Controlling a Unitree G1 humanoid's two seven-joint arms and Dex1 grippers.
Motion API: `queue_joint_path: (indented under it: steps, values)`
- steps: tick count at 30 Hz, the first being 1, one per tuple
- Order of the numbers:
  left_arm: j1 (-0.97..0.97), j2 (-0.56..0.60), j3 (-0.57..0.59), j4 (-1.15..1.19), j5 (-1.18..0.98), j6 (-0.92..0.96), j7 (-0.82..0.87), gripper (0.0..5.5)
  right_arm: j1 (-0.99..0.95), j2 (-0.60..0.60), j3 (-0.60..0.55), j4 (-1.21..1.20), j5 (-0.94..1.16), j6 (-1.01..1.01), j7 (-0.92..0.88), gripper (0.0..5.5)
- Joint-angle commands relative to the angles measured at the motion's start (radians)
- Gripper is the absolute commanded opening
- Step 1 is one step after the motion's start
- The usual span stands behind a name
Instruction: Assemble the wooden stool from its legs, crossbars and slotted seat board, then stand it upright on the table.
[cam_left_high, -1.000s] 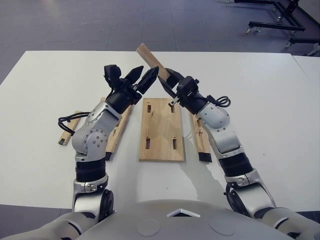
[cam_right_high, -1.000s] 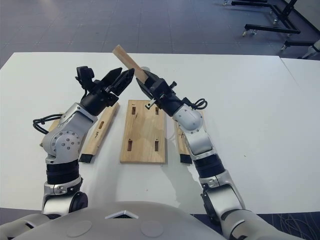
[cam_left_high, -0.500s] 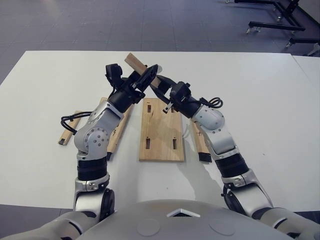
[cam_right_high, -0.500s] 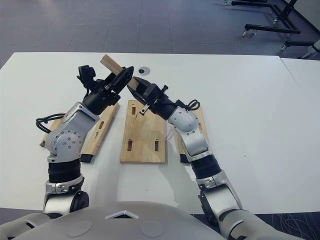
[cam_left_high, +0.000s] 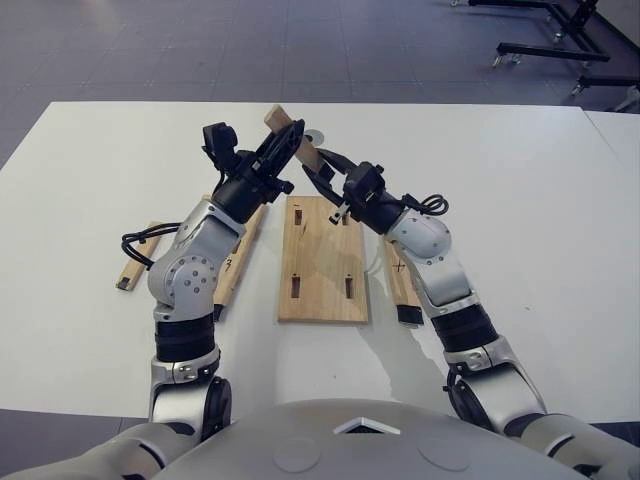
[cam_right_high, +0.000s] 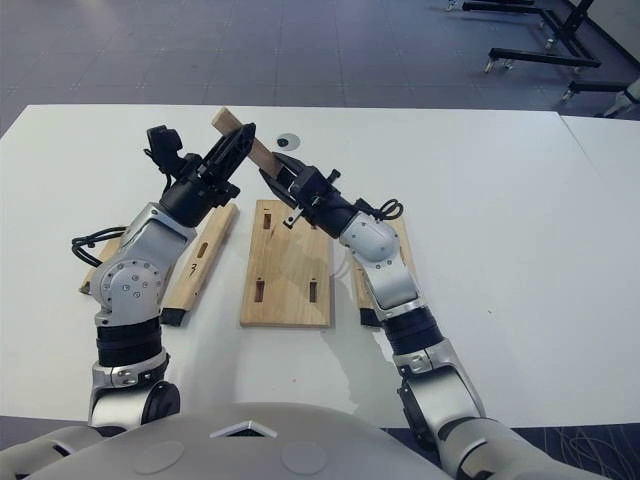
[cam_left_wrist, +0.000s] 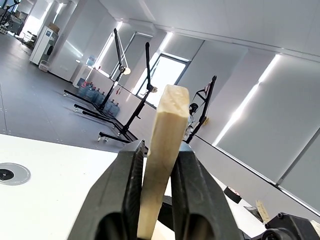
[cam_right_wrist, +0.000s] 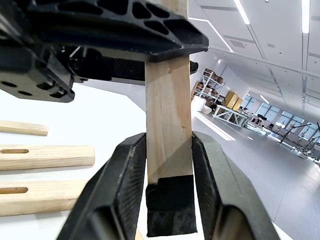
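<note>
Table (cam_left_high: 520, 200) white | grey floor (cam_left_high: 180, 50), stands (cam_left_high: 548, 50) behind | left tool (cam_left_wrist: 159, 146), right tool (cam_right_wrist: 169, 136) grip leg (cam_left_high: 276, 118)

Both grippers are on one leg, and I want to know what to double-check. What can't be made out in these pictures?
- Middle of the pale wooden leg with a black end cap: in the head views, covered by the left gripper and right gripper.
- Far-right slot of the flat slotted wooden seat board: in the head views, partly behind the right gripper.
- Far end of the wooden bar right of the board: under the right forearm.
</note>
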Motion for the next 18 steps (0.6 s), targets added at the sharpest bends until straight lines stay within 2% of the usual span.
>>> queue_joint_path:
  steps: [1, 12, 13, 18]
  values:
    - [-0.01, -0.008, -0.03, -0.026, -0.01, -0.01, -0.015, 0.55, -0.016, -0.004, -0.003, 0.017, -0.014, 0.018, 0.003, 1.3]
    - [-0.008, 0.019, -0.042, 0.008, 0.057, -0.061, -0.017, 0.44, -0.016, 0.002, -0.017, 0.01, -0.01, 0.033, -0.012, 1.3]
    - [-0.007, 0.02, -0.045, 0.011, 0.062, -0.067, -0.021, 0.42, -0.016, 0.003, -0.023, 0.009, -0.005, 0.039, -0.014, 1.69]
    - [0.014, 0.019, -0.018, 0.048, 0.108, -0.175, -0.036, 0.38, -0.016, -0.009, -0.037, -0.001, 0.009, 0.062, 0.003, 2.42]
